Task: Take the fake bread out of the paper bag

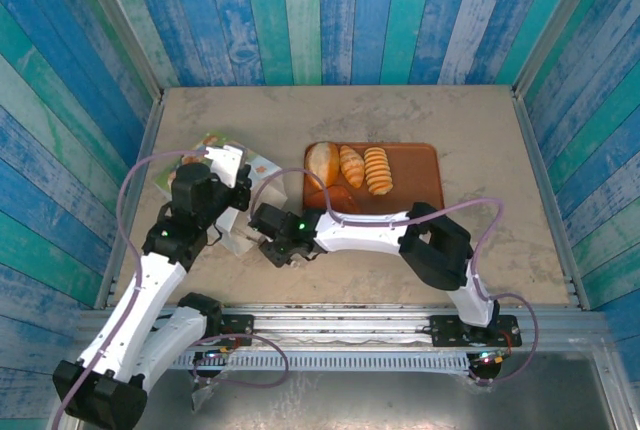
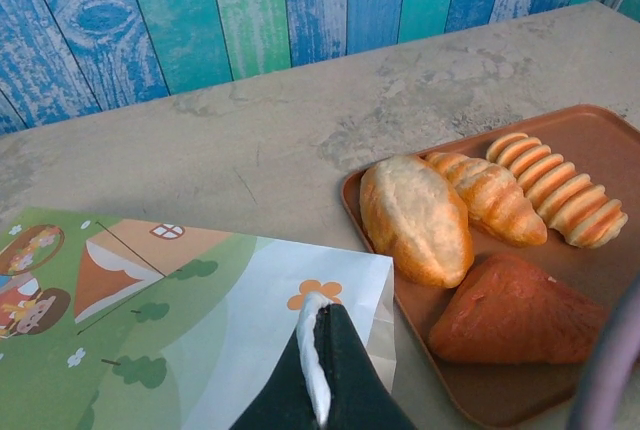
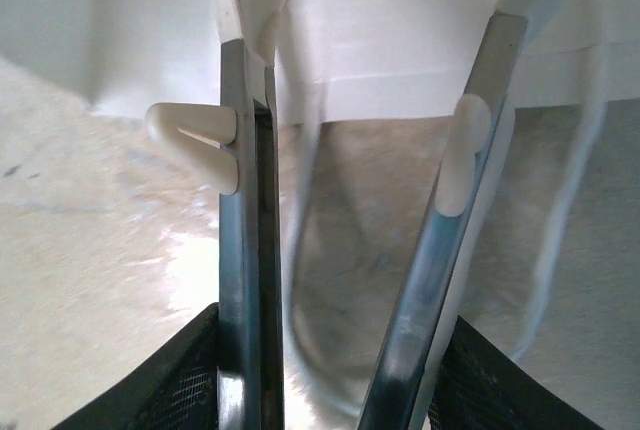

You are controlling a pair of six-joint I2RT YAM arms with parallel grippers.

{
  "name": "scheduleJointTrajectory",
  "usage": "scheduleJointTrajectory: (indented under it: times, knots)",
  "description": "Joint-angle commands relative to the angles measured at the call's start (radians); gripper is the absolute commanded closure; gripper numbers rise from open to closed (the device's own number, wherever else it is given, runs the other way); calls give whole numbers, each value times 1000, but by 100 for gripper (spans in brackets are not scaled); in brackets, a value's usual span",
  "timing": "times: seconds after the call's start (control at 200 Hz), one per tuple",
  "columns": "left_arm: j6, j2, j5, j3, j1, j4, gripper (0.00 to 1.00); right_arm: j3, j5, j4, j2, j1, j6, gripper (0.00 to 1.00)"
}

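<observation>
Top view: 4 fake bread (image 1: 351, 166) pieces lay on the brown tray (image 1: 415, 170) beside the paper bag (image 1: 262, 164).

Left wrist: the left hand (image 2: 318, 350) pinched the bag's rim shut.

Right wrist: the right hand (image 3: 370, 60), fingers apart, straddled a cord handle (image 3: 298, 230). It should clamp squarely before pulling.

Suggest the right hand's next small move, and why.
Probably close the right hand on the white cord handle that hangs between its open fingers. The left hand is shut on the bag, and four pieces of bread lie on the tray; a second grip could help spread the mouth.
</observation>
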Motion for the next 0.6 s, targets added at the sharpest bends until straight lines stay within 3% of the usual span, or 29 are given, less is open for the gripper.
scheduleJointTrajectory:
  times: [0.0, 0.205, 0.591]
  knots:
    - [-15, 13, -1, -1, -3, 27, 100, -50, -132, -5, -43, -17, 13, 50]
    - [-21, 16, 2, -14, -3, 36, 100, -106, -57, -108, -49, -28, -12, 49]
    - [-18, -1, -16, -28, -2, 47, 100, 152, 52, -406, 92, 16, -94, 32]
